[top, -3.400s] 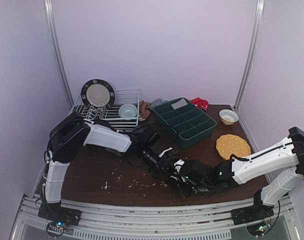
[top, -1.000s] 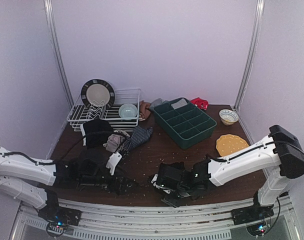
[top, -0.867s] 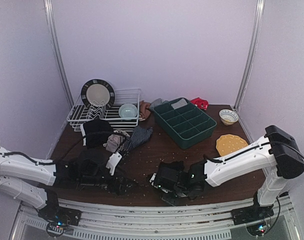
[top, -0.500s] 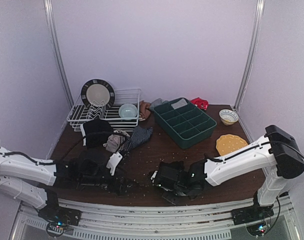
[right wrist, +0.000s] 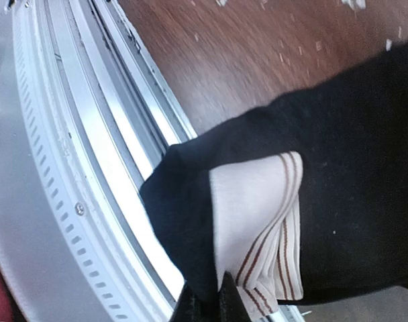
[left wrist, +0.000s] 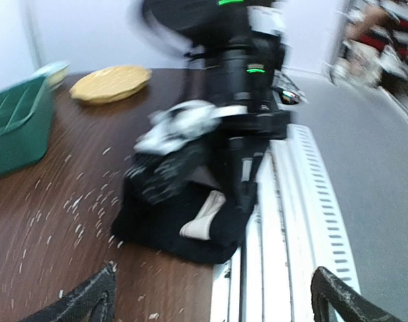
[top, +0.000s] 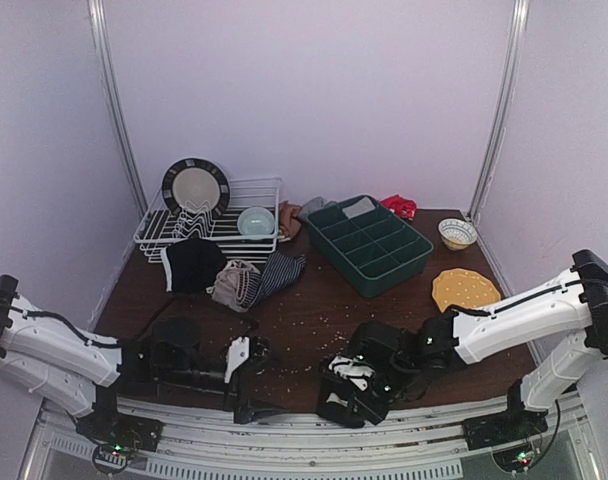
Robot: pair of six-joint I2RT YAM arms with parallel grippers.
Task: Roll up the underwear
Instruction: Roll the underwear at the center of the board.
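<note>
We see a black cloth garment with a white patch (left wrist: 165,229) at the near edge of the brown counter (left wrist: 36,221), the black right gripper (left wrist: 160,181) upon it; our left gripper (left wrist: 217,300) gapes wide.

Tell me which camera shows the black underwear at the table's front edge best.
Right wrist: the black underwear fills the frame in sharp focus, its white striped patch clear, one corner over the rail. Left wrist shows the whole piece but blurred; top external shows little of it beneath the right gripper.
</note>
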